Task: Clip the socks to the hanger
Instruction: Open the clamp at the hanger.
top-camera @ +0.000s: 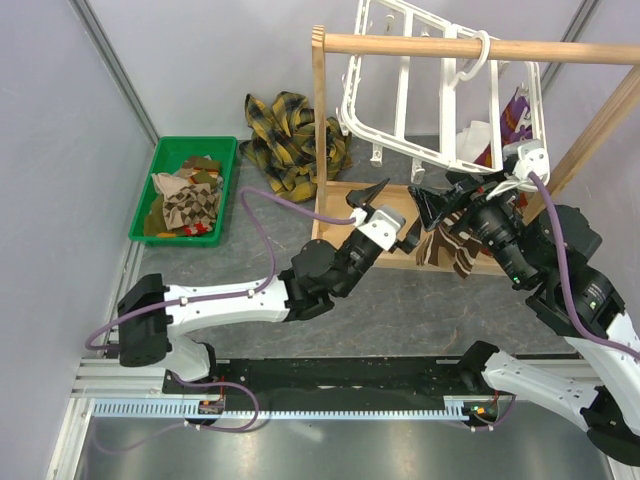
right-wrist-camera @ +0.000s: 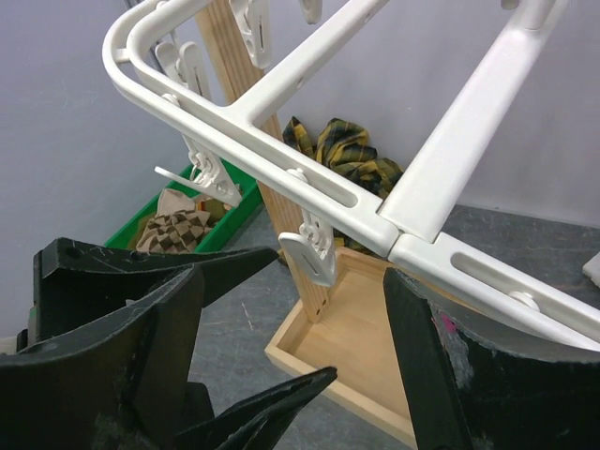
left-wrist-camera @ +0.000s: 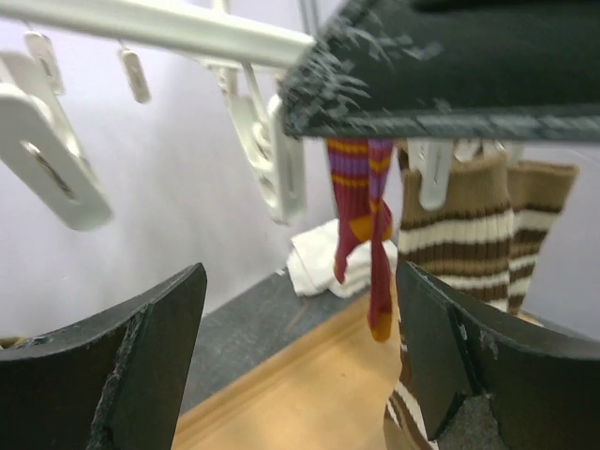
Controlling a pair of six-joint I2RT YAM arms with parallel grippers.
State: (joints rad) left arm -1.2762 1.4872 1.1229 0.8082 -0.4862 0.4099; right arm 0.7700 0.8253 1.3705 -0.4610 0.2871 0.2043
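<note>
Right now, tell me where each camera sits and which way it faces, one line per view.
Top external: above and behind the arms, looking down on the table; left arm and right arm both show, bases at the bottom.
Left wrist: under the hanger, facing the hanging striped socks; left gripper fingers frame the bottom.
Right wrist: just above the hanger's frame, facing the green bin and plaid cloth; right gripper fingers at the bottom.
Shared: top and right wrist views both show the bin and cloth.
</note>
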